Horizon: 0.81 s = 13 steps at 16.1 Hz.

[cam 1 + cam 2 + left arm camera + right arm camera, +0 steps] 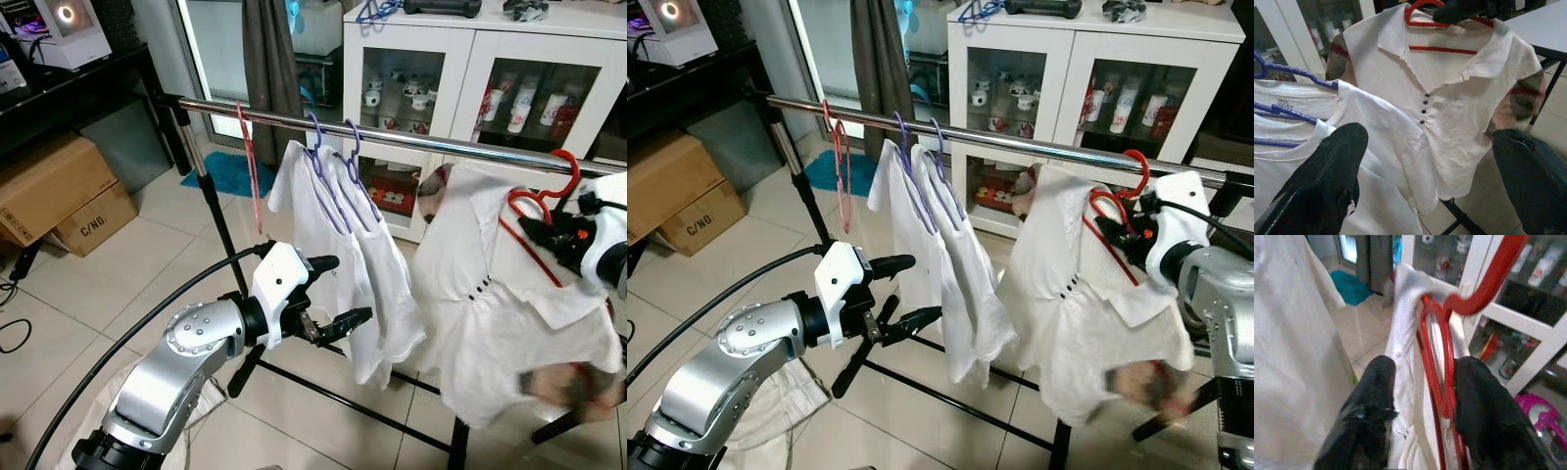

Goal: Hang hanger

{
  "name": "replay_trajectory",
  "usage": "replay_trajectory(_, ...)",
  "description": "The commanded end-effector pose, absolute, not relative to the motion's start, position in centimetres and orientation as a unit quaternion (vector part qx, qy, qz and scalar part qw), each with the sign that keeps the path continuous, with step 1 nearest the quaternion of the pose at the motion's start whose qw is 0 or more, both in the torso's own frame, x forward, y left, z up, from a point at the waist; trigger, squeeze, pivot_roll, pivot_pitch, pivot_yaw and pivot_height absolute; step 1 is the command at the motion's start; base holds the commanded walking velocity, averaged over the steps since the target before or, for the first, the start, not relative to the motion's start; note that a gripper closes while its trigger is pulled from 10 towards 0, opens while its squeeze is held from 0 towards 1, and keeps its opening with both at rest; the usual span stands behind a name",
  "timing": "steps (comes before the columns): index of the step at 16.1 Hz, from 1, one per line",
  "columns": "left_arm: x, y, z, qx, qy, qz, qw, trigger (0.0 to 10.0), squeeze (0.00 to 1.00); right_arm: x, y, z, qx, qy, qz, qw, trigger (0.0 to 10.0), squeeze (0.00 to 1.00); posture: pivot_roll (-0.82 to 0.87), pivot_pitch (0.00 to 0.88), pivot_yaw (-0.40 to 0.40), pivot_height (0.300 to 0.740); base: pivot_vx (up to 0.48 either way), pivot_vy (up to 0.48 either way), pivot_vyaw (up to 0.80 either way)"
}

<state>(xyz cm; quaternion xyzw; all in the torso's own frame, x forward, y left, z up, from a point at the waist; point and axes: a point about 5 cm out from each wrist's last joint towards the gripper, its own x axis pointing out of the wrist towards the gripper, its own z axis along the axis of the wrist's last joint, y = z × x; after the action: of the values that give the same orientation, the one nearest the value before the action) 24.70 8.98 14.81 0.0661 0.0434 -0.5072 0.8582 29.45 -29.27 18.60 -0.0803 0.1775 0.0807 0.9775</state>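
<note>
Red hanger (1114,220) | in right tool (1422,406); box (696,217) reads "C/NO."

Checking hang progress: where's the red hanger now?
On the robot's right, the red hanger sits in the right gripper, hook at the rail, beside the purple hangers.

Along the left edge of the frame you have two cardboard boxes (61,196) on the tiled floor (147,274), below a black surface (69,93) carrying a glowing white case (64,24). At upper right you see a white glass-door cabinet (470,88) holding small bottles and figurines. Between them, at top centre, a dark curtain (269,69) hangs above a teal mat (230,171).
</note>
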Motion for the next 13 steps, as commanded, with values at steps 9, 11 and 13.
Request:
replay_trajectory(9,24.64,9.0,14.77,0.074,0.042,-0.516,0.852,10.0,0.0,30.64,-28.63,18.77,-0.073,0.187,0.104,0.974,0.0,0.0,0.04,0.0,0.086,0.74,0.0,0.0,0.0)
replay_trajectory(11,24.61,9.02,14.72,0.075,0.043,-0.517,0.852,10.0,0.0,30.58,-28.74,18.44,-0.079,0.201,0.105,0.971,0.0,0.0,0.04,0.0,0.086,0.74,0.0,0.0,0.0)
replay_trajectory(13,24.59,9.07,14.71,0.077,0.042,-0.518,0.851,10.0,0.0,30.6,-28.82,18.2,-0.081,0.205,0.105,0.97,0.0,0.0,0.04,0.0,0.087,0.74,0.0,0.0,0.0)
